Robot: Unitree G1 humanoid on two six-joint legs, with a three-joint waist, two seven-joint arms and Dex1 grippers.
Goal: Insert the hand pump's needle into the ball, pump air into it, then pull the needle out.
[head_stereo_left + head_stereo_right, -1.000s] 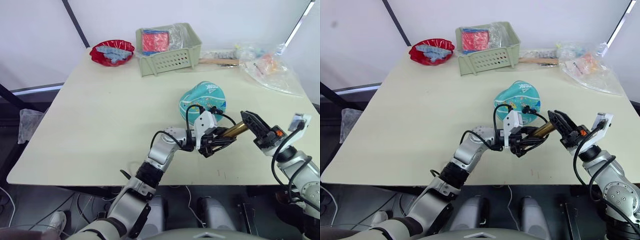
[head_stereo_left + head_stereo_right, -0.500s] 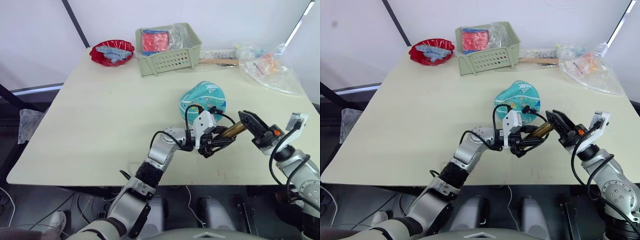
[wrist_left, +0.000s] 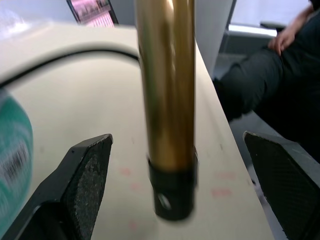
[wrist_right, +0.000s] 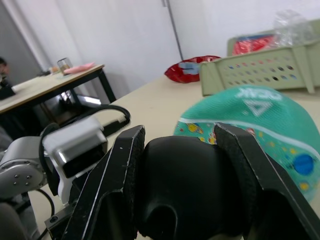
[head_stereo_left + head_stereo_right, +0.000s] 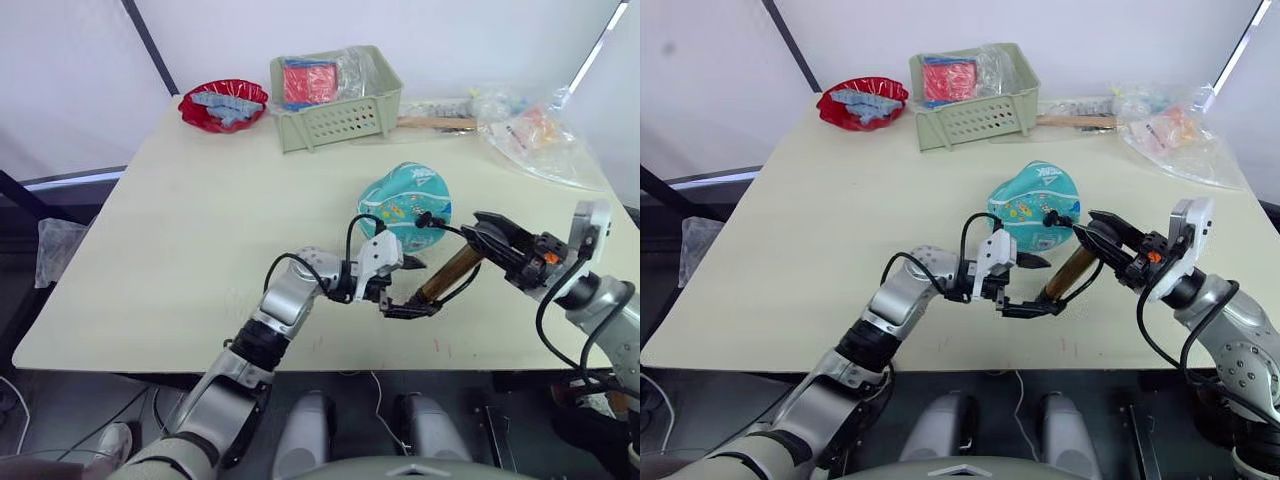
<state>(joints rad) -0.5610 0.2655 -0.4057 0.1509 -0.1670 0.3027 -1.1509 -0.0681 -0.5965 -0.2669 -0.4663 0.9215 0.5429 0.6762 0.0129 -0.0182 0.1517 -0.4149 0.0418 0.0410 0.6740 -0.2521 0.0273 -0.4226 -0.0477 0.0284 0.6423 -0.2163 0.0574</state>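
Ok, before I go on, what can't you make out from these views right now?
- The needle: too small in the eye views; whether it sits in the ball is unclear.
- The hand pump: its handle is hidden inside the right gripper; in the left wrist view its top is cut off between the open left gripper fingers.

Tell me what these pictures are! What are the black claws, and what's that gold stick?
It's a robot with two arms, and the claws are its grippers. Two pictures come from cameras in its head, looking down at a table. The other two come from small cameras on its wrists, looking along the claws.

The gold stick is a pump for putting air into the teal ball beside it. The right gripper is shut on the pump's black handle. The left gripper is open around the pump's other end, not squeezing it.

At the far side of the table sit a green basket, a red bowl and some plastic bags.
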